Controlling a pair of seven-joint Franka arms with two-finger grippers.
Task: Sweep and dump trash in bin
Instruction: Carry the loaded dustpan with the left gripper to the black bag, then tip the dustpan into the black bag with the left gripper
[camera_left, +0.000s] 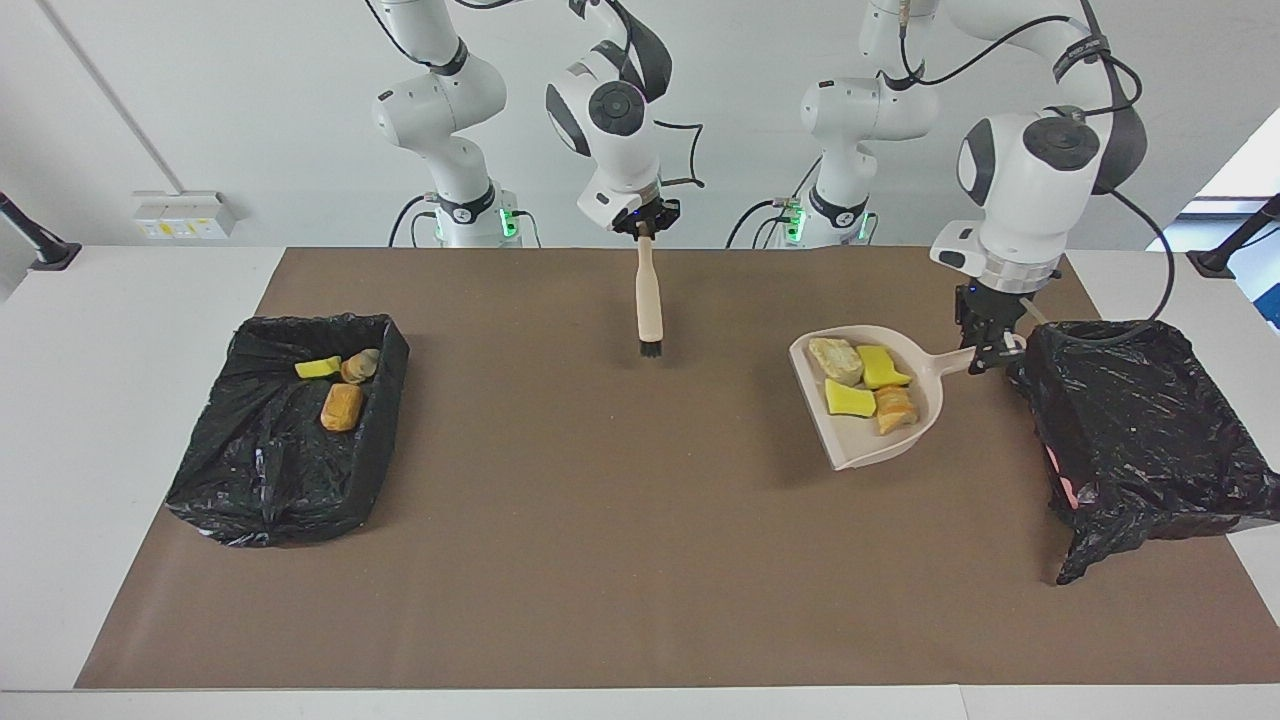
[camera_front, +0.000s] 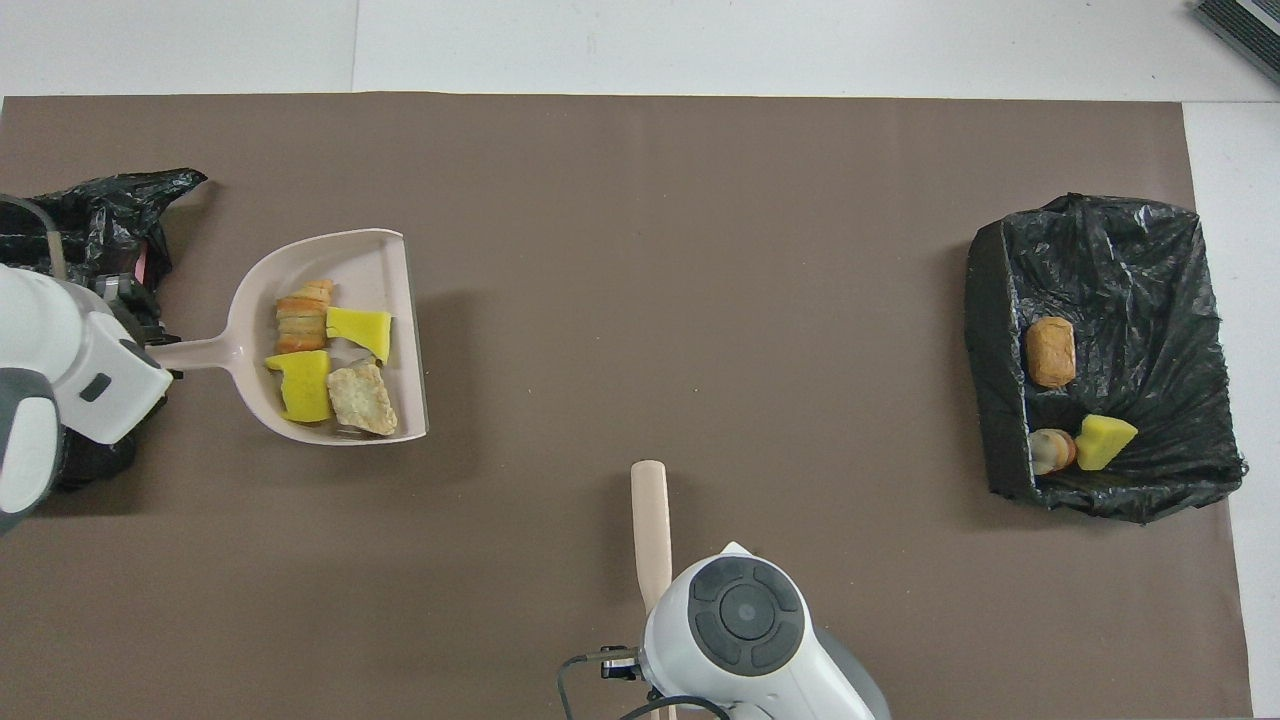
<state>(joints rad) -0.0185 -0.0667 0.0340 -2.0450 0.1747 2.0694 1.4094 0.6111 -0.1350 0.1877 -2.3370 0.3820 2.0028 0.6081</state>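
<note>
Scraps (camera_left: 865, 385): four on dustpan (camera_left: 860, 450), three in bin (camera_left: 280, 480)

Site condition, for your record:

1. Your white table (camera_left: 120, 420) carries a brown mat (camera_left: 620, 560) that lies flat over most of its top. Bare white strips show at both ends and along the edge farthest from the robots.
2. A white socket box (camera_left: 185, 215) with yellow labels is fixed low on the wall (camera_left: 250, 120), toward the right arm's end.
3. One black bracket (camera_left: 35, 245) stands at the table edge below it. A second black bracket (camera_left: 1235, 240) stands at the left arm's end.
4. A dark slatted object (camera_front: 1245, 25) sits at the corner in the overhead view; you cannot identify it from here.
</note>
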